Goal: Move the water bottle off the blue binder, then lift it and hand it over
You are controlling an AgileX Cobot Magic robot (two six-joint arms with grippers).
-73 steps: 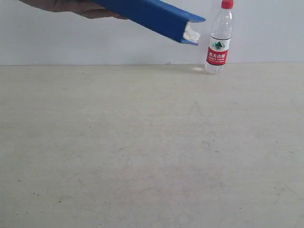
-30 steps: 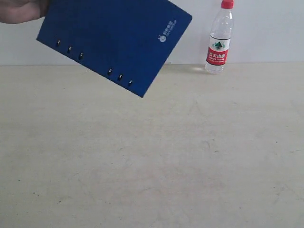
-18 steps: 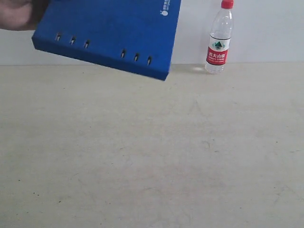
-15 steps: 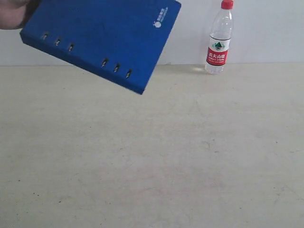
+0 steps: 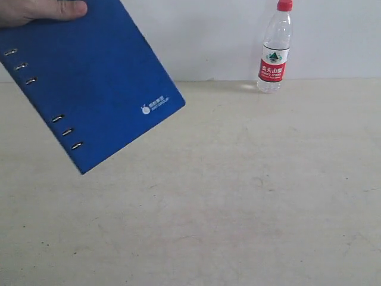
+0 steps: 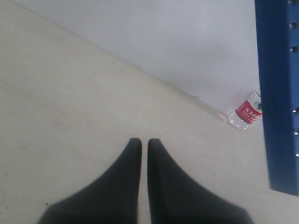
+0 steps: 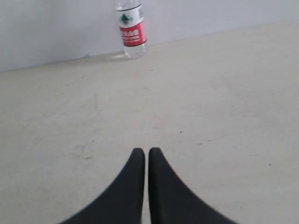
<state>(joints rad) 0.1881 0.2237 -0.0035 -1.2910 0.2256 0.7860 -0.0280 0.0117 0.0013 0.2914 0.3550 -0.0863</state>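
**Bottle stands by the wall, binder is held in a person's hand**

The water bottle [image 5: 275, 47] is small and of clear plastic, with a red cap and a red-and-white label that has a green triangle on it. It stands upright on the table [image 5: 238, 196], at the far side, just beside the white wall [image 5: 214, 36]. We cannot tell how much water is inside, because the plastic and the wall behind it look nearly the same.

The blue binder [image 5: 89, 89] is flat and royal blue. It has a small white logo on the cover and two groups of three small slots along one edge. A person's hand [image 5: 38, 11] grips it at its upper corner, with the thumb on the cover. The binder hangs tilted at the left of the exterior view. The bottle is well apart from it, to the right, and does not rest on it.

The left gripper [image 6: 144, 141] has its two dark fingers pressed almost together, with only a thin gap, and it holds nothing. The bottle is far ahead of it and the binder's edge is to one side. The right gripper [image 7: 146, 150] is pressed together in the same way and is also empty. The bottle stands far ahead of it, by the wall.
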